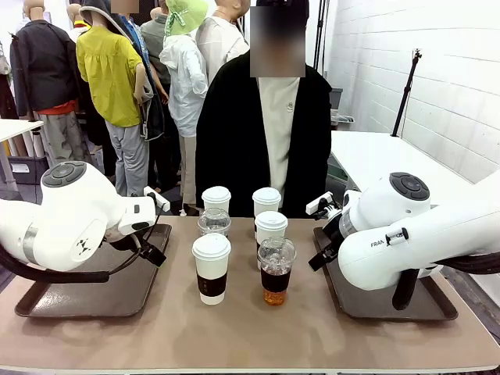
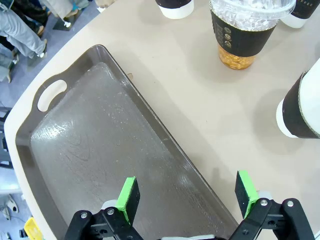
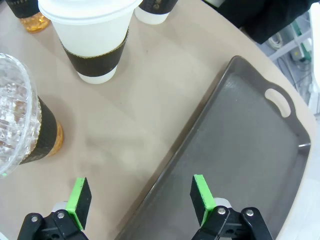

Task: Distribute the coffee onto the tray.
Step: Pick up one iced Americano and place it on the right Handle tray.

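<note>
Standing wide open and empty: the left gripper [image 2: 187,194], black with green pads, poised over the long rim of a dark brown rectangular plastic tray [image 2: 90,140] with a cut-out handle. One pad hangs over the tray floor, the other over the beige tabletop [image 2: 200,100].

Ahead of its fingertips, on the tabletop: one clear dome-lidded plastic cup [image 2: 243,35], dark-sleeved, with amber drink at the bottom. Nearer, out past the table-side pad: one white paper cup [image 2: 299,107] with a dark brown sleeve.

Item two: the right gripper [image 3: 141,199], same make, jaws likewise spread wide with nothing between them, straddling the rim of a second tray [image 3: 240,150] of the same dark brown.

Ahead of it: another white paper cup [image 3: 92,40], lidded and brown-sleeved. Closer in, beside its table-side pad: another clear dome-lidded plastic cup [image 3: 25,125].

Full count, seen across the table: four white cups and two clear, grouped between the two grippers, all on the tabletop, off both trays. Beyond them, a person [image 1: 266,141] in a black cardigan.
</note>
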Motion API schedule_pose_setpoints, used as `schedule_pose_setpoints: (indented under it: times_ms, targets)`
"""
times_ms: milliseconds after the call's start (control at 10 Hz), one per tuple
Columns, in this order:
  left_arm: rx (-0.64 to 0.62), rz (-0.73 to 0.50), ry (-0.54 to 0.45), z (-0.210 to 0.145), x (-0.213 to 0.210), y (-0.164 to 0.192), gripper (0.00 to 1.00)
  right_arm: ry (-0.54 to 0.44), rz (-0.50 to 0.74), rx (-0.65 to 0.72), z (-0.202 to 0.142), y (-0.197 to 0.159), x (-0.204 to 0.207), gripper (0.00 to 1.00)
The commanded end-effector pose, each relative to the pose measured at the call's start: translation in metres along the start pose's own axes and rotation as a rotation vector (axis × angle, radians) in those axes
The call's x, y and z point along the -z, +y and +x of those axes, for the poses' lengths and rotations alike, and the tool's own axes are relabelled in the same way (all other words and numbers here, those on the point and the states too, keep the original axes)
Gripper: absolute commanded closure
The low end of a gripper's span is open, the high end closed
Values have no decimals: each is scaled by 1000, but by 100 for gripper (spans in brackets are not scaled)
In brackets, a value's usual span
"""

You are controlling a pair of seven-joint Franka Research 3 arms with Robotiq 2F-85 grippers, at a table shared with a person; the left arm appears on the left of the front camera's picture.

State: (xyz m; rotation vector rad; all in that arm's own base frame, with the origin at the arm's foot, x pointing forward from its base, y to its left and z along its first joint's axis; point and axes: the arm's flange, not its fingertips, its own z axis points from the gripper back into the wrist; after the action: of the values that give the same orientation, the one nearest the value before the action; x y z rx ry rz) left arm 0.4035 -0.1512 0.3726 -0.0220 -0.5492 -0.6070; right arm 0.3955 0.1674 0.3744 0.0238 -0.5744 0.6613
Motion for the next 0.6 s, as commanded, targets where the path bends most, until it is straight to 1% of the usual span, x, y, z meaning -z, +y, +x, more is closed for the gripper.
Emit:
schedule_pose_setpoints:
  times_ms: [0, 300, 500]
  targets:
    - [2, 5, 4, 10, -17, -3, 0, -11, -15, 6, 2, -2, -15, 0]
    - [35, 53, -13, 28, -56, -16, 0, -37, -44, -10, 5, 0, -59, 0]
    - [59, 64, -22, 39, -80, -27, 0, -46, -53, -27, 6, 8, -87, 0]
